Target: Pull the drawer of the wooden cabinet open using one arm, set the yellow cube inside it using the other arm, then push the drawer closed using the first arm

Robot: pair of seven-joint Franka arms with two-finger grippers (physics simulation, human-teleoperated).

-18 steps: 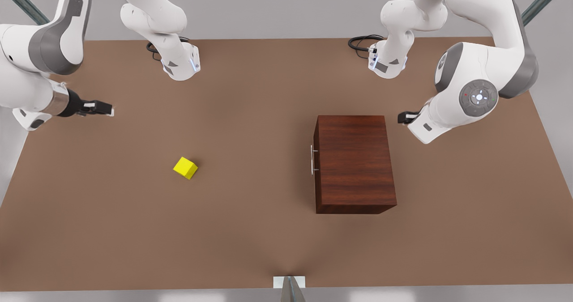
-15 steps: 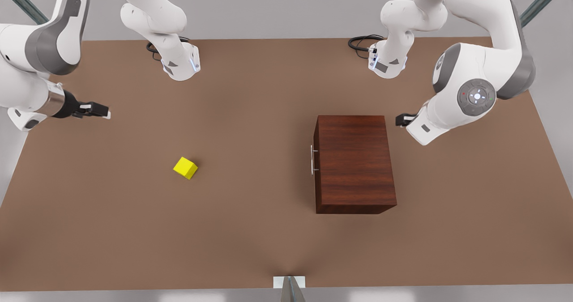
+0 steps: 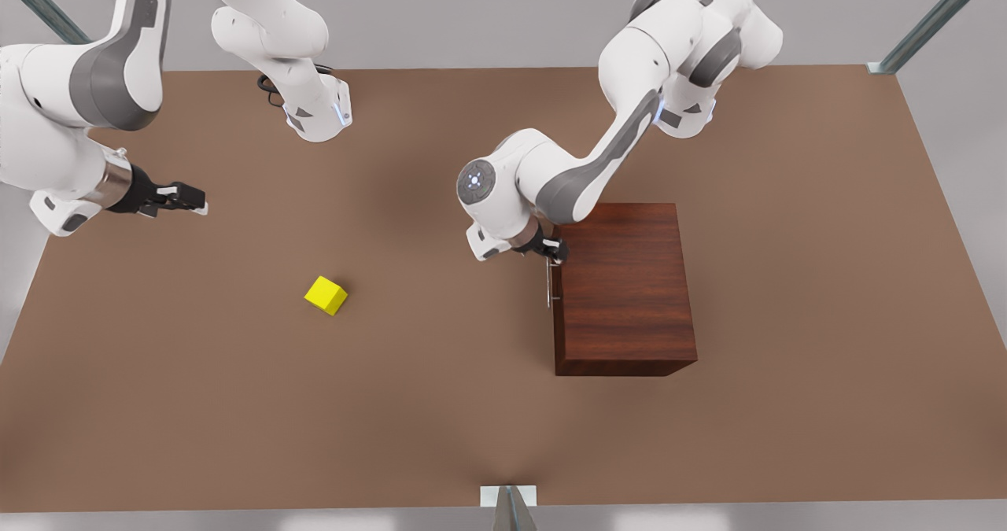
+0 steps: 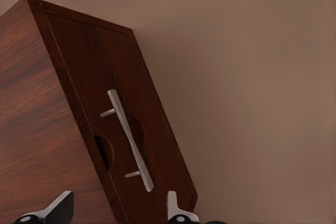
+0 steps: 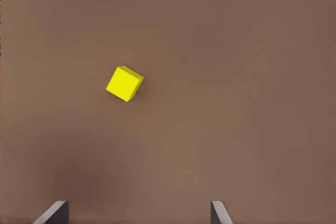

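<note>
Left gripper (image 3: 555,252), fingers spread, hovered at the wooden cabinet (image 3: 621,287)'s front corner, right above one end of the silver handle (image 3: 548,281), whose long axis ran along the shut drawer (image 4: 123,145)'s front. Right gripper (image 3: 189,198), fingers also spread, waited well apart from the yellow cube (image 3: 326,295). No readable writing showed anywhere.

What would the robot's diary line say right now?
left gripper: open, at drawer handle | drawer: shut | right gripper: open, waiting away from yellow cube | cube: on table
</note>
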